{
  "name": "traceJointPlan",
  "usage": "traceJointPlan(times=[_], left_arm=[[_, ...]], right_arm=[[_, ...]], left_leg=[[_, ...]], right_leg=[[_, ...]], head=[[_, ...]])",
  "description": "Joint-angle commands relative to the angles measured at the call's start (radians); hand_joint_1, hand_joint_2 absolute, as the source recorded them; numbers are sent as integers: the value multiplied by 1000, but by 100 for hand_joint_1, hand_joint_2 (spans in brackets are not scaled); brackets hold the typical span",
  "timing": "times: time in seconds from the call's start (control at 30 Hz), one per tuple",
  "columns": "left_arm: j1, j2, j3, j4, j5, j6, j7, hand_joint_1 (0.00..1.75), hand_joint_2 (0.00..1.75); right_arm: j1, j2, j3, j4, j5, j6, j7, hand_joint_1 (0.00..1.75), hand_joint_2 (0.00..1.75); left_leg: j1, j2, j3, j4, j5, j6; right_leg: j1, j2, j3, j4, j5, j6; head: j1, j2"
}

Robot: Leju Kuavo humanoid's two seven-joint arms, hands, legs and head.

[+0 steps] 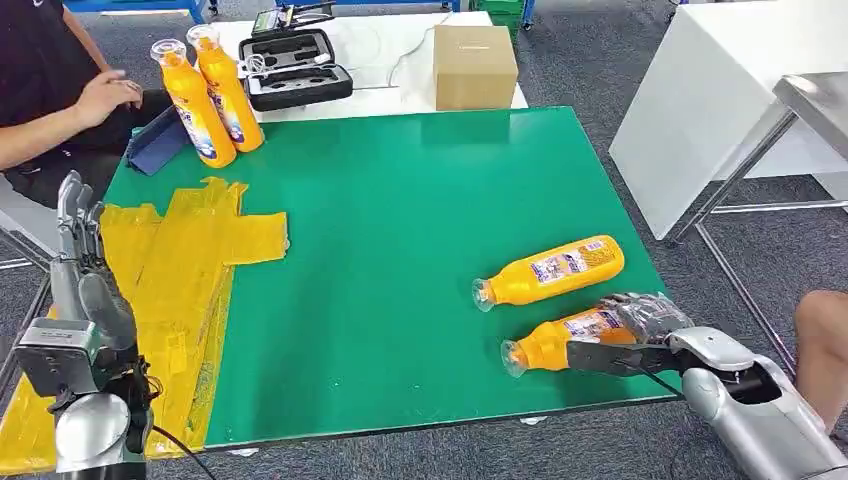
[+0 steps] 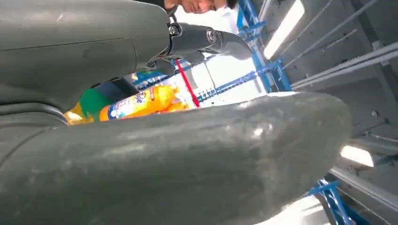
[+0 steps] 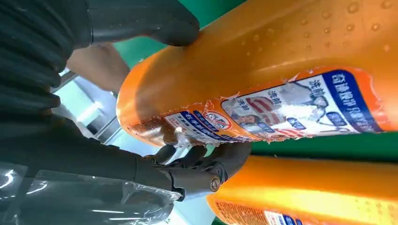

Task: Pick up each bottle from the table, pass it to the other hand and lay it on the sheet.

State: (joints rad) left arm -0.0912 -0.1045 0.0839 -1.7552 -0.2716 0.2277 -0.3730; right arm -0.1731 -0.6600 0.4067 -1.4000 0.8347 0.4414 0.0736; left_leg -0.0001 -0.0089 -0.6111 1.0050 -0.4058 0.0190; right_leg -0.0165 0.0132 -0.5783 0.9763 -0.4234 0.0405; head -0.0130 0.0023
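An orange bottle (image 1: 560,342) lies on the green table (image 1: 400,220) near its front right edge, cap end to the left. My right hand (image 1: 640,335) wraps its base end: the thumb (image 3: 173,28) presses one side of the bottle (image 3: 281,61) and the fingers (image 3: 206,164) curl round the other. A second bottle (image 1: 555,270) lies just behind it, also seen as a bottle (image 3: 319,187) beside the held one. Two bottles (image 1: 197,100) (image 1: 232,90) stand at the back left. The yellow sheet (image 1: 190,240) covers the left side. My left hand (image 1: 80,270) is raised over it, fingers straight, holding nothing.
A cardboard box (image 1: 475,65) and an open black case (image 1: 295,68) sit on the white surface behind the table. A person (image 1: 60,90) sits at the back left, with a blue folder (image 1: 160,140) beside the standing bottles. Another person's knee (image 1: 825,340) is at the right.
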Motion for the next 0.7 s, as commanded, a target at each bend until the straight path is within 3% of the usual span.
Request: traceJointPlan(times=[0.03, 0.1, 0.13, 0.17, 0.2, 0.4, 0.7], left_arm=[[-77, 25, -41, 62, 1, -5, 31, 0, 0], [-72, 29, -43, 58, 1, -3, 30, 0, 0], [-57, 32, -41, 69, 2, 0, 32, 0, 0], [-55, 33, -39, 79, 12, 0, 18, 0, 0], [-51, 34, -37, 86, 15, 0, 12, 0, 0], [-72, 34, -42, 84, 34, -6, 17, 0, 0], [-72, 37, -48, 93, 41, 0, 19, 0, 0]], right_arm=[[21, 16, 123, 94, 6, 60, 13, 169, 175], [19, 11, 130, 98, 6, 61, 13, 166, 175], [44, -12, 120, 94, -16, 60, 16, 147, 175], [62, -24, 120, 91, -18, 46, 13, 9, 175], [78, -29, 117, 93, -17, 37, 15, 0, 175], [83, 9, 166, 134, 43, 12, 16, 0, 175], [109, -6, 164, 139, 36, 8, 20, 0, 175]], left_leg=[[3, -3, 1, -2, 2, -2], [2, -3, 4, -1, 1, -1], [2, -3, 3, -2, 1, -1], [2, -3, 4, -2, 1, -1], [2, -3, 5, -2, 1, -1], [2, -3, 5, -2, 0, -1], [3, -2, 6, -1, -1, 1]], right_leg=[[3, -5, 3, -4, 2, -2], [2, -4, 5, -4, 1, -2], [2, -4, 6, -4, 1, -2], [2, -5, 7, -4, 1, -2], [2, -5, 7, -4, 1, -1], [2, -4, 9, -5, 1, -1], [3, -4, 9, -6, 0, -1]], head=[[0, 0], [0, 0], [0, 0], [0, 0], [0, 0], [0, 0], [0, 0]])
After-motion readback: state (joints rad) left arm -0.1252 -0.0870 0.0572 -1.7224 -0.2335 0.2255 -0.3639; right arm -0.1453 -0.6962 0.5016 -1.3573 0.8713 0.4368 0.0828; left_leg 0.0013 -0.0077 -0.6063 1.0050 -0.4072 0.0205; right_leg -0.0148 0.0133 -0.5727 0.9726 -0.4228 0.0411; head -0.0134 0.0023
